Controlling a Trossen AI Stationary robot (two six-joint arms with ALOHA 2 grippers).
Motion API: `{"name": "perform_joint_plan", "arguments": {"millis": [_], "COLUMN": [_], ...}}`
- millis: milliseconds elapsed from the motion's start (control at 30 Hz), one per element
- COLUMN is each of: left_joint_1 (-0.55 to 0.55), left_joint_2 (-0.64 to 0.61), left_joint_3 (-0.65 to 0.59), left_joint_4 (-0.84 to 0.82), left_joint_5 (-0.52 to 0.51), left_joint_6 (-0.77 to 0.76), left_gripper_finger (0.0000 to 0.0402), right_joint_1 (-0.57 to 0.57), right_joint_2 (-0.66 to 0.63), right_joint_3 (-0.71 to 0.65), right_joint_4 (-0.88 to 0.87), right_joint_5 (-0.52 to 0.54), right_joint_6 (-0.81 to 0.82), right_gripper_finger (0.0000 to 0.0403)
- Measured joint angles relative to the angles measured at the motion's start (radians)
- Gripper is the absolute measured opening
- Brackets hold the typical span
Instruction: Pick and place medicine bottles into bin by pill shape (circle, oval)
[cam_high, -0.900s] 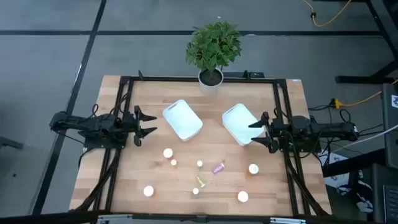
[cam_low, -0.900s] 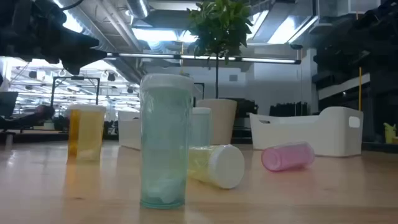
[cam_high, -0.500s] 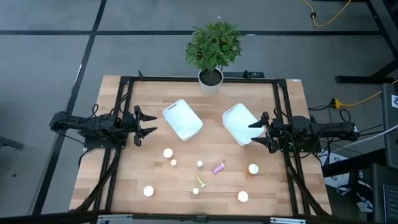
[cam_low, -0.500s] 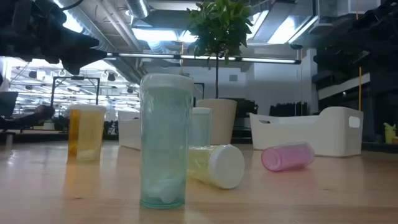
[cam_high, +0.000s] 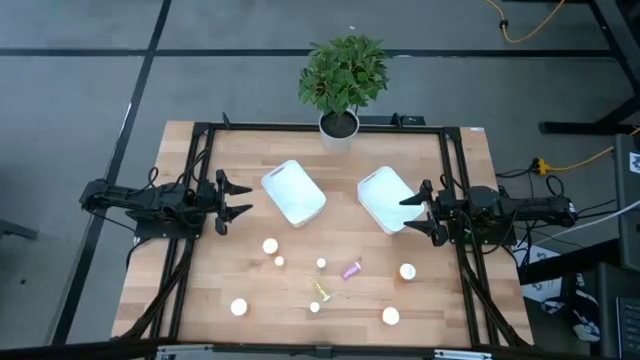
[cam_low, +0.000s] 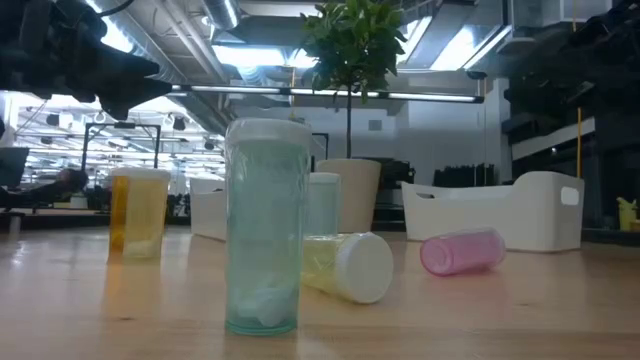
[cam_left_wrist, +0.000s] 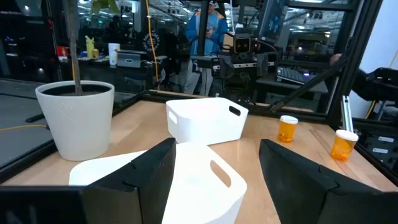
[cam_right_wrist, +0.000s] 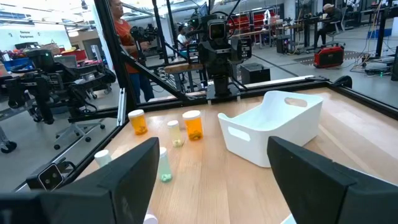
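Note:
Several small medicine bottles with white caps stand on the near half of the wooden table (cam_high: 210, 290), among them one (cam_high: 270, 245) and another (cam_high: 407, 271). A purple bottle (cam_high: 351, 269) and a yellow-green bottle (cam_high: 321, 291) lie on their sides. In the low view a teal bottle (cam_low: 265, 225) stands nearest and an orange one (cam_low: 138, 213) stands left of it. My left gripper (cam_high: 235, 200) hovers open, left of the left white bin (cam_high: 293, 192). My right gripper (cam_high: 415, 212) hovers open at the right bin's (cam_high: 385, 198) right edge. Both hold nothing.
A potted plant (cam_high: 342, 85) stands at the table's far edge between the two bins. A black frame rail (cam_high: 195, 180) runs along the table's sides. People and other rigs show in the room beyond, in the wrist views.

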Motion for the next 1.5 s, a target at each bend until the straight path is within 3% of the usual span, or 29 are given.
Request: {"name": "perform_joint_plan", "arguments": {"millis": [1033,1500], "left_joint_1": [0.0,0.0], "left_joint_2": [0.0,0.0], "left_joint_3": [0.0,0.0], "left_joint_4": [0.0,0.0], "left_joint_5": [0.0,0.0], "left_joint_6": [0.0,0.0], "left_gripper_finger": [0.0225,0.0225], "right_joint_1": [0.0,0.0], "right_joint_2": [0.0,0.001], "right_joint_3": [0.0,0.0], "right_joint_4": [0.003,0.205], "right_joint_5": [0.0,0.01], "right_joint_6": [0.0,0.086], "right_gripper_finger": [0.03,0.03]}}
